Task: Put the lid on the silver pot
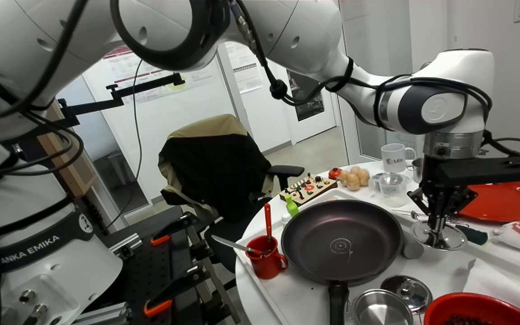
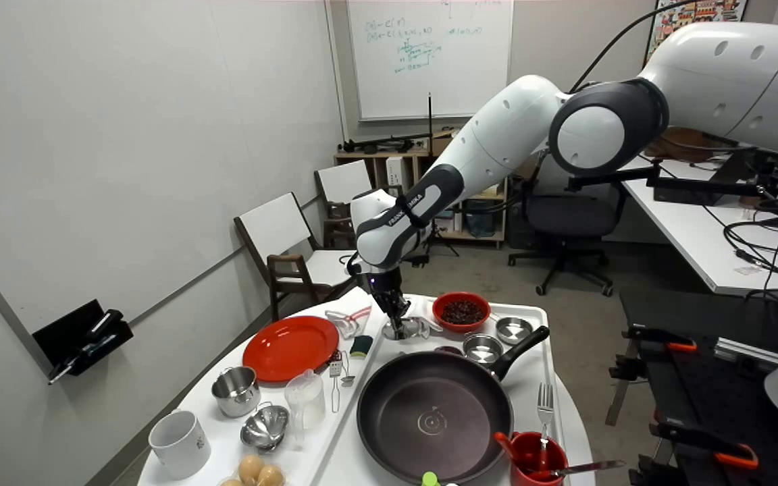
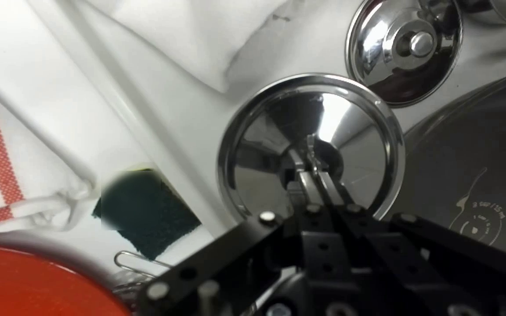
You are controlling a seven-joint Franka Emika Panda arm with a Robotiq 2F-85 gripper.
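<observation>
Pinching the round silvery metal lid (image 3: 275, 147) by its centre, the gripper (image 3: 308, 164) hangs across a second round silvery lid (image 3: 404, 48) from the nearer round silver metal pot (image 1: 383, 310) beside the black frying pan's handle (image 1: 338, 300).

Setting is reading as a robotics lab: a Franka arm (image 2: 497, 142) is hanging over the worktop (image 2: 224, 435), a whiteboard (image 2: 436, 81) is showing green handwriting, a wheeled office chair (image 2: 568, 217) is standing beyond.
</observation>
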